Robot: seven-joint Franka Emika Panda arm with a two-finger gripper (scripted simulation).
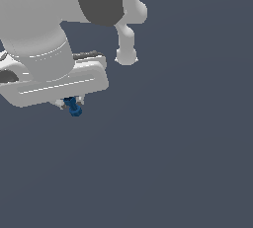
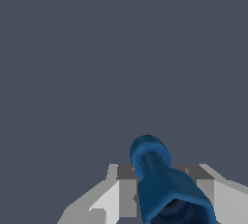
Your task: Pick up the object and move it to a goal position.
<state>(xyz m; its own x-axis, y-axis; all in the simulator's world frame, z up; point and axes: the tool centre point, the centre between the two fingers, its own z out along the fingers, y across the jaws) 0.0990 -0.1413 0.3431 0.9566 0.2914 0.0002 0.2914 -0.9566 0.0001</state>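
Observation:
The object is a tiny dark-blue peg with a rounded knob end, poking out below the white hand in the exterior view. In the wrist view the object fills the gap between the two fingers, knob pointing away from the camera. My gripper is shut on it, a grey pad pressing each side. Only the fingertips show under the hand in the exterior view. No goal marker is visible.
The white arm and hand body fill the upper part on the exterior view's left. A white rounded arm part hangs further back. Plain dark grey-blue background lies everywhere else.

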